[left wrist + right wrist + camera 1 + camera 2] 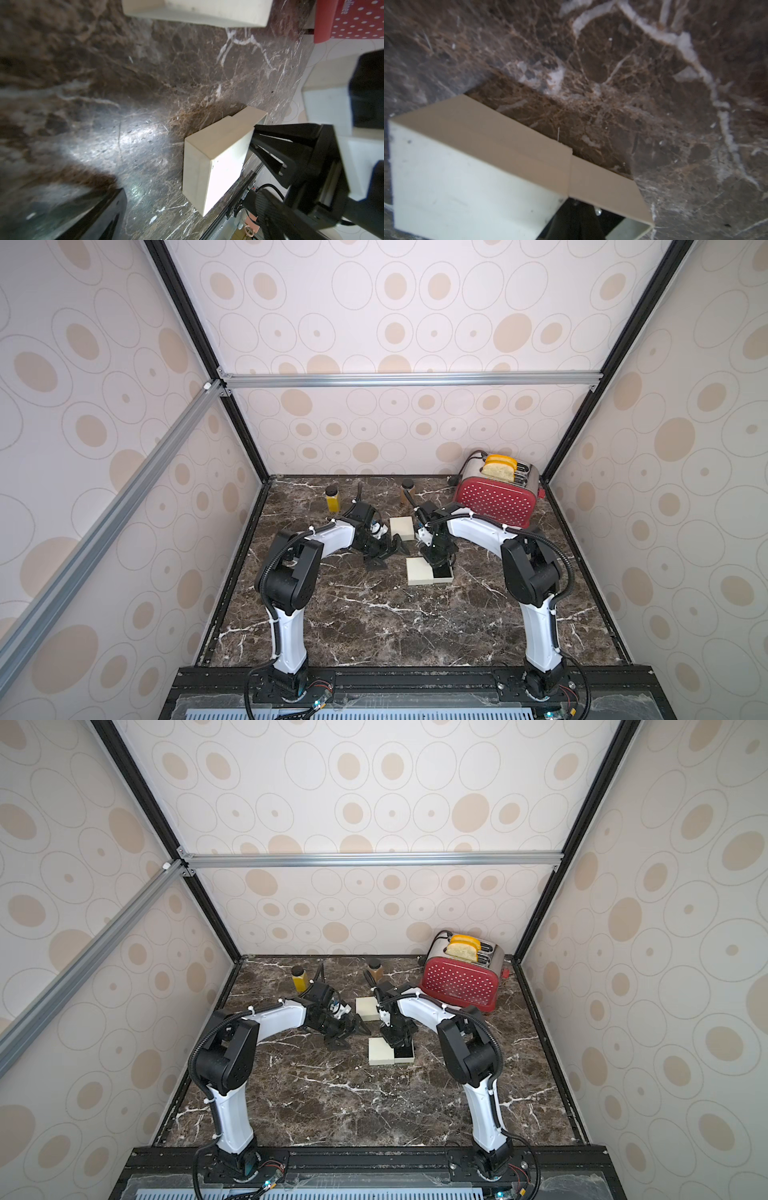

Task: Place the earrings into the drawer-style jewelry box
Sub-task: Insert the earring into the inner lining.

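Earrings: we cannot confirm them; silver glints [598,211] in the jewelry box's [419,572] open drawer [444,579] may be them.
Handling: we judge them tiny, light and slippery; pinch with fingertips only.
Right gripper [435,565]: closed, tip over the drawer.
Left gripper [388,553]: wide open, empty.

Jewelry box [419,571] cream, drawer [443,572] interior black; table [374,626] dark brown marble, white veins; toaster [494,502] behind box red, white dots.
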`<action>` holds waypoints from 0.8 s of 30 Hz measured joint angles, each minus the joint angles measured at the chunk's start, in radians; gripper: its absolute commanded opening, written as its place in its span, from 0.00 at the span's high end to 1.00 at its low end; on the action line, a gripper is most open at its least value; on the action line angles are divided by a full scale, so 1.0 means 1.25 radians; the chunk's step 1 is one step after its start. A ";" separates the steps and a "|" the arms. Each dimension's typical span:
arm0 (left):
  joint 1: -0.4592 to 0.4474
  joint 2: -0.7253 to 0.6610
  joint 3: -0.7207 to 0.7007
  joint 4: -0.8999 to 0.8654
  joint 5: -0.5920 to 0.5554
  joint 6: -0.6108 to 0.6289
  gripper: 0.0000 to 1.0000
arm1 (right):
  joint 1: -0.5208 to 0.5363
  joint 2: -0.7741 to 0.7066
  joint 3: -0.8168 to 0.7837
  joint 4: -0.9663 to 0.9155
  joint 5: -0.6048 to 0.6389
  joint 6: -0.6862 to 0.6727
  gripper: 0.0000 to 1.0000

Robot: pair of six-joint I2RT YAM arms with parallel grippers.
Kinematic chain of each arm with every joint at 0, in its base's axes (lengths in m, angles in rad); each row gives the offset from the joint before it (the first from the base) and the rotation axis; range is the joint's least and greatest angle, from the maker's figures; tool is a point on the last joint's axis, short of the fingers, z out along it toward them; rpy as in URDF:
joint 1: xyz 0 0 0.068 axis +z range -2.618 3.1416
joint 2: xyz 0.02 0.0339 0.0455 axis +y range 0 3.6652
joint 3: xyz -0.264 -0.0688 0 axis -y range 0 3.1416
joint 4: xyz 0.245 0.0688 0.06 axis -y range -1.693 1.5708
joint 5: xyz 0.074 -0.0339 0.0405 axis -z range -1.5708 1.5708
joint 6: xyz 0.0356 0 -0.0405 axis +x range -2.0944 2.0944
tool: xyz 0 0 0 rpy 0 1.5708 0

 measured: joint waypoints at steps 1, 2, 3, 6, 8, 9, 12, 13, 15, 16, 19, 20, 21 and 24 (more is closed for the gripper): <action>0.000 -0.003 0.000 0.000 0.000 0.000 0.01 | 0.000 -0.001 0.000 0.000 0.000 0.001 0.86; 0.000 -0.007 0.000 0.001 0.000 0.000 0.01 | 0.000 -0.001 0.000 0.000 0.000 0.001 0.84; 0.000 -0.010 -0.001 0.002 0.000 0.000 0.01 | 0.001 -0.002 0.000 0.001 0.000 0.000 0.82; 0.000 -0.018 -0.005 0.003 0.000 0.000 0.01 | 0.003 -0.004 0.000 0.002 0.001 0.001 0.76; 0.000 -0.020 -0.006 0.003 0.000 0.000 0.01 | 0.004 -0.005 0.000 0.002 0.001 0.002 0.71; 0.000 -0.020 -0.007 0.004 0.000 0.000 0.01 | 0.005 -0.006 0.000 0.002 0.001 0.000 0.70; 0.000 -0.022 -0.009 0.005 0.000 0.000 0.01 | 0.005 -0.008 0.000 0.002 0.002 0.001 0.68; 0.000 -0.022 -0.009 0.005 0.000 0.000 0.01 | 0.005 -0.009 0.000 0.002 0.002 0.002 0.68; 0.000 -0.022 -0.009 0.005 0.000 0.000 0.01 | 0.005 -0.013 0.000 0.002 0.003 0.002 0.67; 0.000 -0.022 -0.009 0.006 0.000 0.000 0.01 | 0.005 -0.015 0.000 0.002 0.003 0.002 0.67; 0.000 -0.023 -0.010 0.006 0.002 0.000 0.01 | 0.005 -0.025 0.000 0.001 0.004 0.002 0.67; 0.000 -0.023 -0.011 0.008 0.002 -0.001 0.01 | 0.006 -0.029 0.000 0.001 0.004 0.002 0.67; 0.000 -0.023 -0.011 0.010 0.003 -0.001 0.01 | 0.006 -0.033 0.000 0.000 0.004 0.002 0.67; 0.000 -0.023 -0.013 0.017 0.006 -0.001 0.01 | 0.008 -0.042 0.000 -0.002 0.007 0.001 0.66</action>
